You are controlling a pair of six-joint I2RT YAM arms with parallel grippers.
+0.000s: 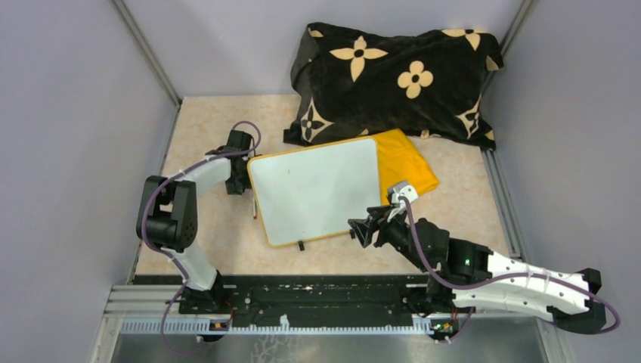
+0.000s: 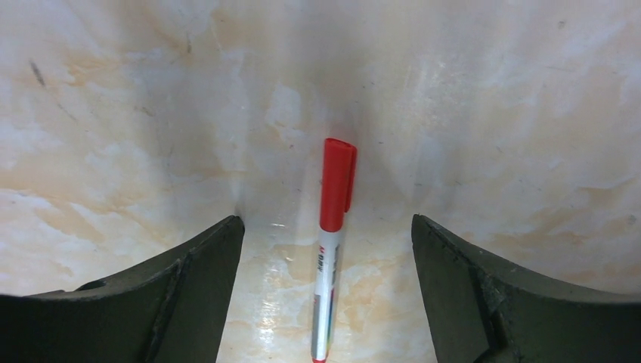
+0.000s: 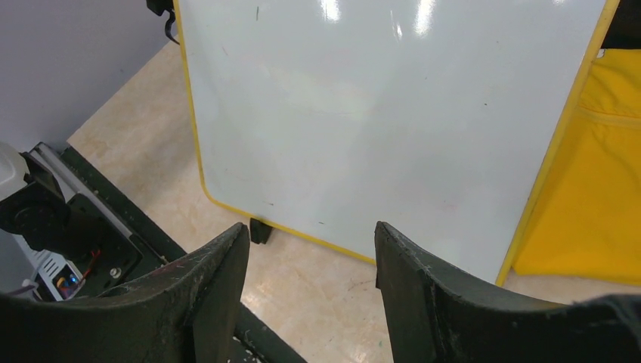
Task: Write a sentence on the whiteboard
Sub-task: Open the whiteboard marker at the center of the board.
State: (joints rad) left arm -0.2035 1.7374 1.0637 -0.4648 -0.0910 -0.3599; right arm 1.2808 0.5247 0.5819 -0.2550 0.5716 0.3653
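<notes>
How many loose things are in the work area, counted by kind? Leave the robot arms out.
whiteboard: 1
red-capped marker: 1
yellow cloth: 1
black flowered pillow: 1
Total: 4

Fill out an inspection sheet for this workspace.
Surface: beige marbled table, no spills seen.
Job's things: whiteboard lies flat, no writing seen on it; red-capped marker lies on the table by its left edge.
Clutter: yellow cloth at the board's right edge, seemingly partly under it; black flowered cushion at the back.
Grippers: left gripper open, fingers either side of the marker, not touching it; right gripper open and empty, at the board's near edge.
Cables: purple cables run along both arms.
Surroundings: grey walls on three sides.
</notes>
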